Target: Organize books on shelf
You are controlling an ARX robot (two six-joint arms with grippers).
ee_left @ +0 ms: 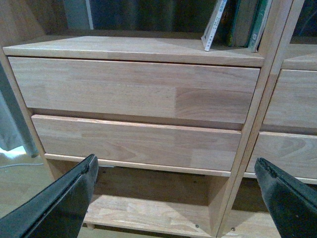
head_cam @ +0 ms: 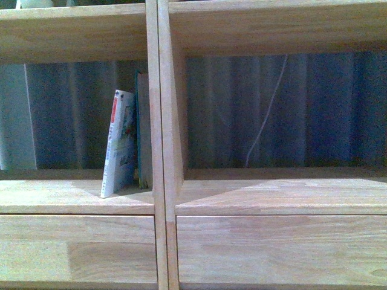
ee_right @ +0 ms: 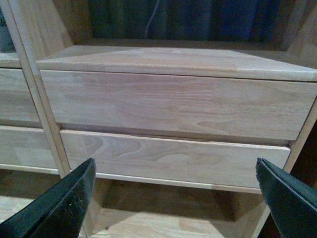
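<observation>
The light wood shelf (head_cam: pixel 162 181) fills the front view. In its left compartment a thin white book (head_cam: pixel 119 145) with a red-topped spine leans right against a dark-teal book (head_cam: pixel 143 130) standing at the centre divider. The left wrist view shows the white book's (ee_left: pixel 214 27) lower edge and the teal book (ee_left: pixel 260 25) above two drawer fronts (ee_left: pixel 133 91). My left gripper (ee_left: pixel 176 173) is open in front of the lower drawers, holding nothing. My right gripper (ee_right: pixel 173 173) is open before the right column's drawer fronts (ee_right: pixel 178 104), also holding nothing. Neither gripper appears in the front view.
The right compartment (head_cam: pixel 278 181) holds no books; a thin white cable (head_cam: pixel 266 109) hangs behind it against a dark curtain. Below the drawers an open bottom compartment (ee_left: pixel 148 208) shows between the left fingers. A light curtain (ee_left: pixel 10 124) hangs left of the shelf.
</observation>
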